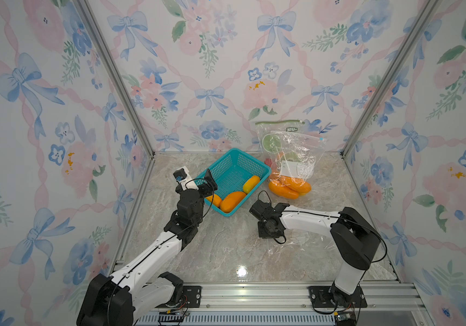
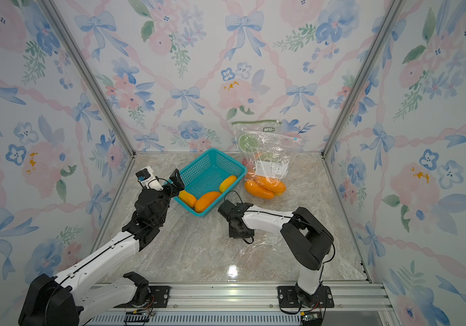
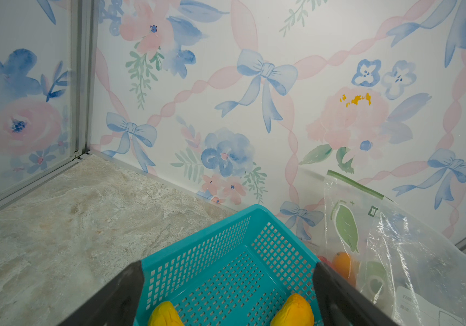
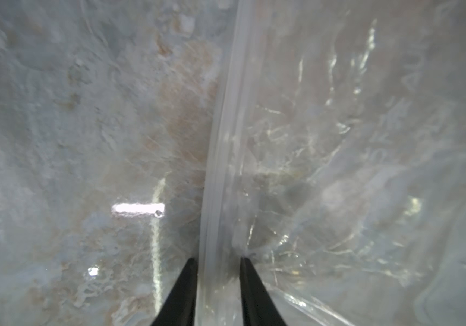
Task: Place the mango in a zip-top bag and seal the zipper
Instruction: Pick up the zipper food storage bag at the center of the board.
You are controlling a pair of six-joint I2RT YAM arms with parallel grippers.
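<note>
- Covering every wall, floral bow wallpaper (image 1: 212,70); glossy marble tabletop (image 1: 226,254) below.
- left gripper (image 3: 227,265) hangs spread wide over teal basket (image 1: 250,163), near corner.
- mango (image 1: 232,201) lies loose in basket, between two smaller mangoes (image 1: 251,184).
- right gripper (image 4: 217,262) tips down onto zip-top bag (image 1: 305,240), flat on tabletop; jaws narrow, straddling zipper strip (image 4: 226,141), can't tell if clamped.
- right arm (image 1: 311,220) hides part of the bag.
- filled bags (image 1: 291,152) lean on back wall, just beside basket.
</note>
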